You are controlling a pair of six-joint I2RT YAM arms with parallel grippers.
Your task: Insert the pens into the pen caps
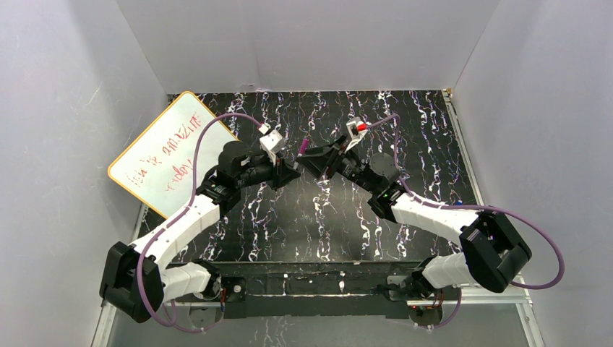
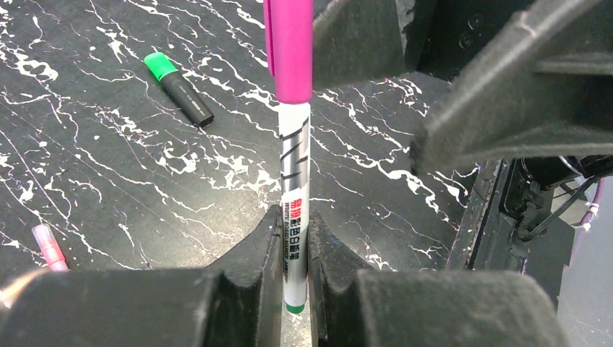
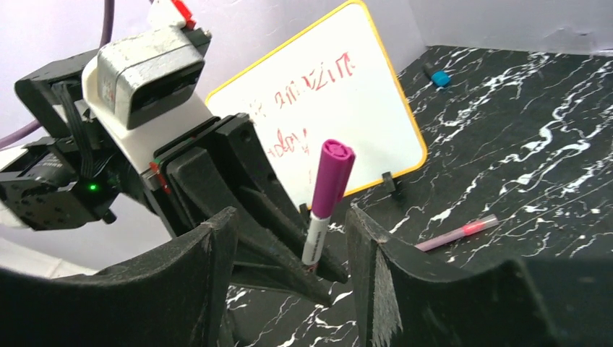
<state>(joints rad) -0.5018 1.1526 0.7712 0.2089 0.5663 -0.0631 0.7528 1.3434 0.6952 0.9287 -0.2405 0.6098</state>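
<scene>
White walls (image 1: 311, 43) box in a black, white-veined table (image 1: 275, 231), where two robot arms meet above the middle, toward the far edge. Between them is a white-barrelled pen (image 2: 295, 202). It is lifted off the table and clamped low on its barrel by the clenched left gripper (image 2: 295, 220). A magenta cap (image 2: 289, 50) appears to be seated on the pen's upper end.

The pen's long axis runs across the approach of the right gripper (image 3: 289, 220). Its jaws stand released on either side of the cap, with a gap showing on both sides and no contact. Both arms are at the pen, but only the left one holds it.

With the cap looking home, this pen still seems to need uncapping. The likely next move is for the right fingers to close on the cap and pull it off.

A black marker (image 2: 181, 90) with a green cap lies flat on the table, well apart from the held pen. It looks capped. A slim pinkish pen (image 3: 455, 233) also lies flat, out in the open. A small blue-ended item (image 3: 436, 74) sits near the table's far edge, too small to identify.

The yellow-rimmed whiteboard (image 3: 340, 94) leans at the table's far left corner, out of the way. Only the held pen stands between the grippers.
</scene>
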